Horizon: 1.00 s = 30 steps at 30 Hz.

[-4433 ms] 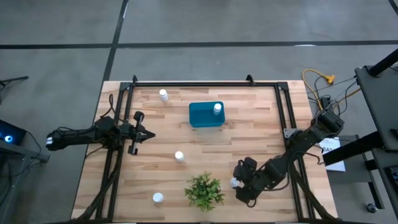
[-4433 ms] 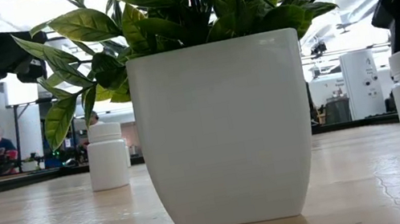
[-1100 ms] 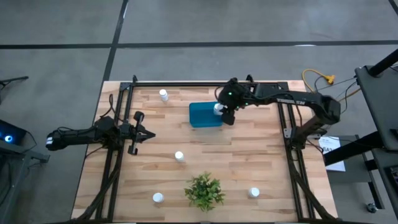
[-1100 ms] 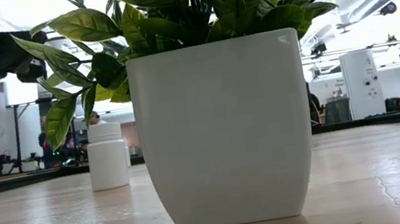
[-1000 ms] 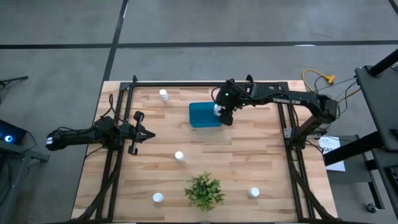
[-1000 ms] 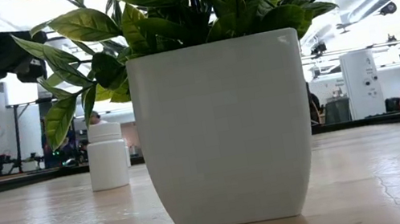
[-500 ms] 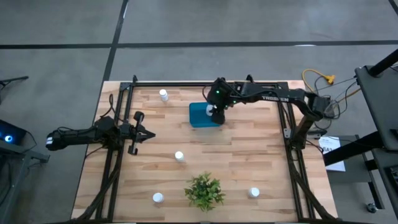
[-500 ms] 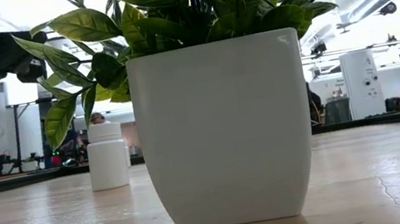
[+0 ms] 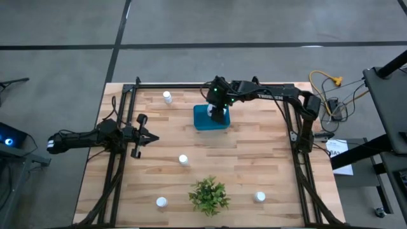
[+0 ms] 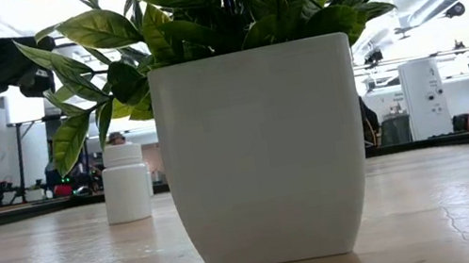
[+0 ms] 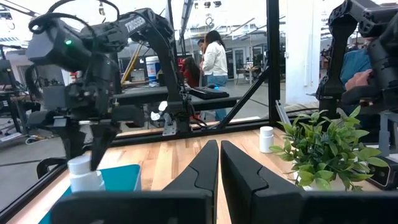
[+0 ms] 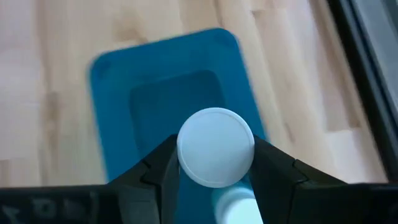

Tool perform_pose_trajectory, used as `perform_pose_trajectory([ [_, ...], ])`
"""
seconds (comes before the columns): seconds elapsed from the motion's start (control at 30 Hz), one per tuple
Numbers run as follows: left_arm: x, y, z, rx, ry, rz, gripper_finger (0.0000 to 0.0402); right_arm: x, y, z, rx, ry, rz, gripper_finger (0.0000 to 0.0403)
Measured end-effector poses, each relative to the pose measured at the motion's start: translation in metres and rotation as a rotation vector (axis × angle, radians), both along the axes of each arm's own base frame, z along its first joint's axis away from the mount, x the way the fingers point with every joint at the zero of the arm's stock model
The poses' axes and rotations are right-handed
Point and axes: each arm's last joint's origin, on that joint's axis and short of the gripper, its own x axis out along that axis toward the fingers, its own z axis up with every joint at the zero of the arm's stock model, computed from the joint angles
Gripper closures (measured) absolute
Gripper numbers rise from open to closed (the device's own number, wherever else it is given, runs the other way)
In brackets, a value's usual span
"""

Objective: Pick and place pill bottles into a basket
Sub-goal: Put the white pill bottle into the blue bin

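The teal basket (image 9: 202, 121) stands at the far middle of the table. My right gripper (image 9: 217, 112) is over it, shut on a white pill bottle whose cap (image 12: 216, 155) faces the wrist camera. Another bottle (image 12: 235, 205) stands in the basket beside it. The left wrist view shows the gripper (image 11: 84, 140), the bottle (image 11: 84, 177) and the basket (image 11: 124, 177). Loose bottles stand upright on the table at the far left (image 9: 167, 97), middle (image 9: 183, 159), near left (image 9: 161, 202) and near right (image 9: 259, 196). My left gripper (image 9: 144, 135) waits shut and empty at the left. My right gripper pinches the bottle between its two fingers (image 12: 158, 171), one on either side just under the cap (image 12: 186, 177). The fingers come from above, pointing down. The bottle is upright over the basket; whether its bottom touches the basket floor, I cannot tell.
A green plant in a white pot (image 9: 208, 194) stands near the table's front edge and fills the low view (image 10: 262, 155), with a bottle (image 10: 125, 181) to its left. A black frame (image 9: 210, 85) runs around the table. People show in the room beyond.
My right gripper has gone toward the table's left edge, from the basket's right end to over its middle, carrying the bottle upright and staying shut on it.
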Motion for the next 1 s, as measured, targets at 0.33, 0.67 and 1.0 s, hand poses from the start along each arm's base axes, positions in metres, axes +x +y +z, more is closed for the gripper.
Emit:
perform_pose_trajectory([
  [0.33, 0.000, 0.000, 0.000, 0.000, -0.001, 0.000, 0.0400, -0.005, -0.011, -0.004, 0.002, 0.002, -0.026, 0.0259],
  [0.67, 0.000, 0.000, 0.000, 0.000, 0.000, 0.000, 0.0400, -0.008, -0.013, -0.011, 0.007, 0.011, -0.033, 0.0259],
  [1.0, 0.000, 0.000, 0.000, 0.000, 0.000, 0.000, 0.0400, -0.007, -0.015, -0.011, 0.011, -0.023, -0.026, 0.0259],
])
